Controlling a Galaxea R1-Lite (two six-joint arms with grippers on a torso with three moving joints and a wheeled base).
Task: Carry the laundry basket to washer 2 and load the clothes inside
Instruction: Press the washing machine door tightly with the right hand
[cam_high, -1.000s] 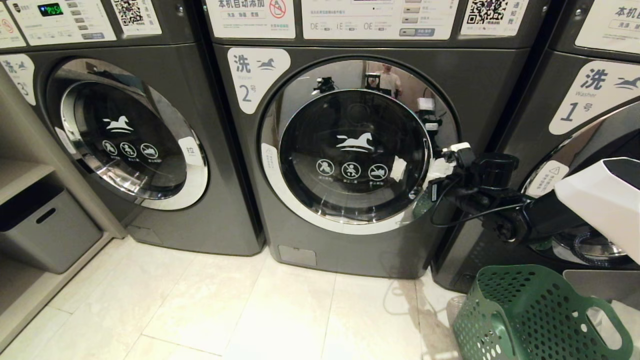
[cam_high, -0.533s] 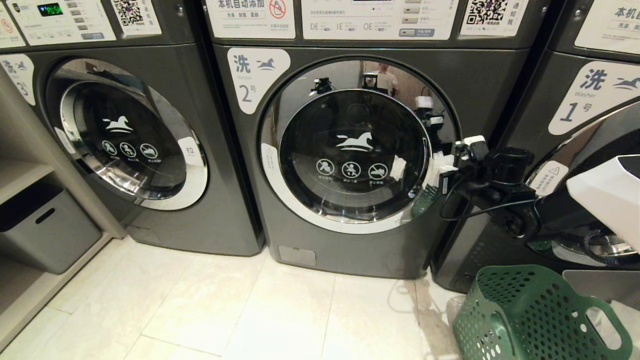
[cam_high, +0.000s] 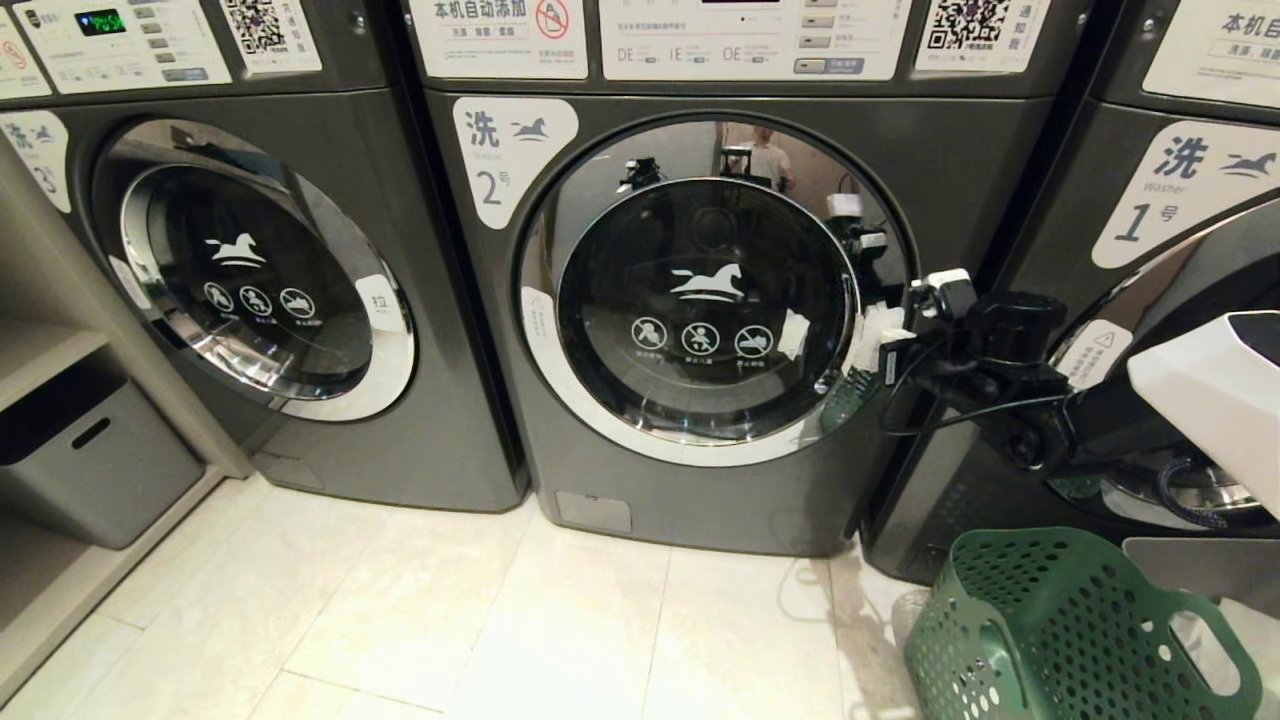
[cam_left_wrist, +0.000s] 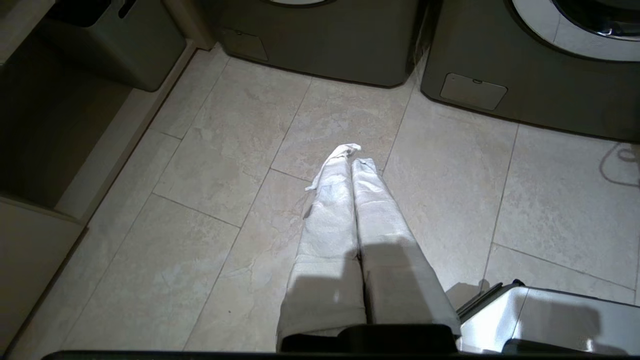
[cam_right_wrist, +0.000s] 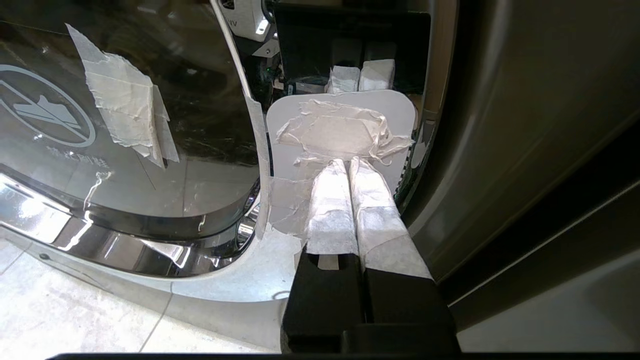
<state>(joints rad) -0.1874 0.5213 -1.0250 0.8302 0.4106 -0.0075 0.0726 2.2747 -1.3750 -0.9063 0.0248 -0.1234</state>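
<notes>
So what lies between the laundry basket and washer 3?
In the head view, bare tiled floor and the foot of washer 2 separate the laundry basket from washer 3.

A pale stone-tile floor (cam_high: 420, 610) fills the lower half of the head view. Three dark grey washers stand on it along the top; washer 2 (cam_high: 700, 300) sits centre. The laundry basket (cam_high: 1060, 630) stands lower right; a grey bin (cam_high: 90, 460) rests on a low shelf (cam_high: 40, 590) at left

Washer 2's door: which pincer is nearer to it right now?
Right. The right pincer is at the right edge of washer 2's door, tips on its taped white tab. The left pincer hangs over the floor tiles.
</notes>
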